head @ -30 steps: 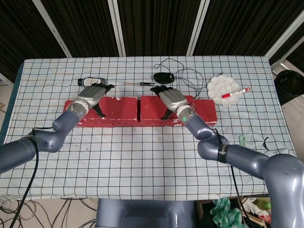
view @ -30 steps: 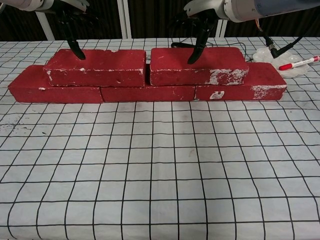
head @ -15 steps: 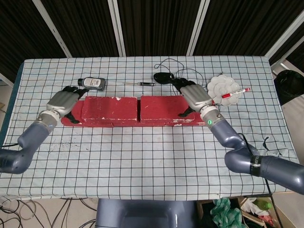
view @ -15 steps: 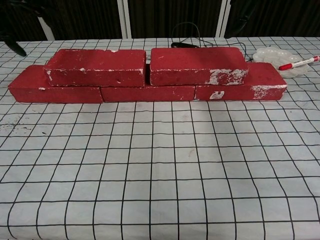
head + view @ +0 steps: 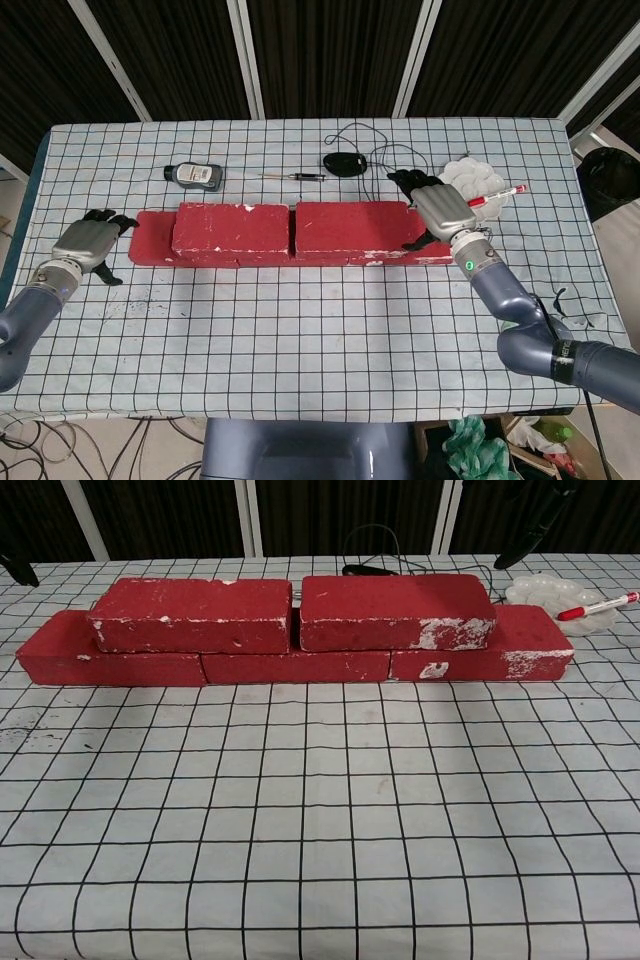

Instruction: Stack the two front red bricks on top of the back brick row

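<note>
Two red bricks (image 5: 290,613) lie side by side atop the back brick row (image 5: 295,660), mid-bench. The chest view cuts off both arms, showing only dark fingertips at its edges. From the head view, the left robot hand (image 5: 88,243) and right robot hand (image 5: 440,210) are released, grasping nothing. The small bottle's (image 5: 196,175) label is unreadable.

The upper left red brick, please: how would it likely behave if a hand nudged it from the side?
The upper left red brick looks rigid and probably heavy for its size. Lying flat across the bottom row, it should slide rather than tip or roll. Its chipped, rough faces suggest friction, so it would likely resist a light nudge.
</note>
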{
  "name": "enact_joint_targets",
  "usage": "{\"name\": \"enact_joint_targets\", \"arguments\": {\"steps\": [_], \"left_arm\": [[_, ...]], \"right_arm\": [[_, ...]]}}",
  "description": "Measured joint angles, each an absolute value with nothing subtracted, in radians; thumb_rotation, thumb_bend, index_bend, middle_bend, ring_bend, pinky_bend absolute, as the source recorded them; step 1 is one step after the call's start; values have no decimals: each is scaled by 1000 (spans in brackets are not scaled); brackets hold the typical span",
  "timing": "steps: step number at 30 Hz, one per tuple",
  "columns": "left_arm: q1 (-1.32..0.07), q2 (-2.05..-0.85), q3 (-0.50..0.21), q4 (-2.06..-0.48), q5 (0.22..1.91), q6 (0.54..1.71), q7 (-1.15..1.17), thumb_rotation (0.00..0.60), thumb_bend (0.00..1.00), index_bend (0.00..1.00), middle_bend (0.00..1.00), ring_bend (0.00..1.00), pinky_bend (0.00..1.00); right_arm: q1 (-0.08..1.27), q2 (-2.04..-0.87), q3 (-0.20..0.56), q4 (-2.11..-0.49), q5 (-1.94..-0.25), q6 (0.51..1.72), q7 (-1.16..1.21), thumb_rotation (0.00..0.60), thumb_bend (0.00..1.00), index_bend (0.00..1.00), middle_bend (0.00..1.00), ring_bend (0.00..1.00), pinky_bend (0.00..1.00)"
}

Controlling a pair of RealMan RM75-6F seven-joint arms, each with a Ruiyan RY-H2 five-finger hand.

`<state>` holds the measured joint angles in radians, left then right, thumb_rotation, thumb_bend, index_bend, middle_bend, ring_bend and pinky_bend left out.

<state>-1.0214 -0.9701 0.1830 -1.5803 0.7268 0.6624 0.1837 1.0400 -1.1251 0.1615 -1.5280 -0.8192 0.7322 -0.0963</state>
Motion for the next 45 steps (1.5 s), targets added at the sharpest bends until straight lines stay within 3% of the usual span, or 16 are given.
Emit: {"name": "enact_joint_targets", "arguments": {"steps": [14, 45], "left_arm": [[-1020, -1034, 141, -1552, 688, 649, 258, 600, 0, 100, 113, 0, 0], [-1041, -1091, 131, -1549, 608, 613, 330, 600, 0, 76, 113, 0, 0]], "right_arm": [[1008, -1135, 177, -1490, -823, 709, -83, 600, 0, 0, 21, 0, 114], [954, -1130, 198, -1450, -890, 672, -38, 600, 0, 0, 21, 0, 114]]}}
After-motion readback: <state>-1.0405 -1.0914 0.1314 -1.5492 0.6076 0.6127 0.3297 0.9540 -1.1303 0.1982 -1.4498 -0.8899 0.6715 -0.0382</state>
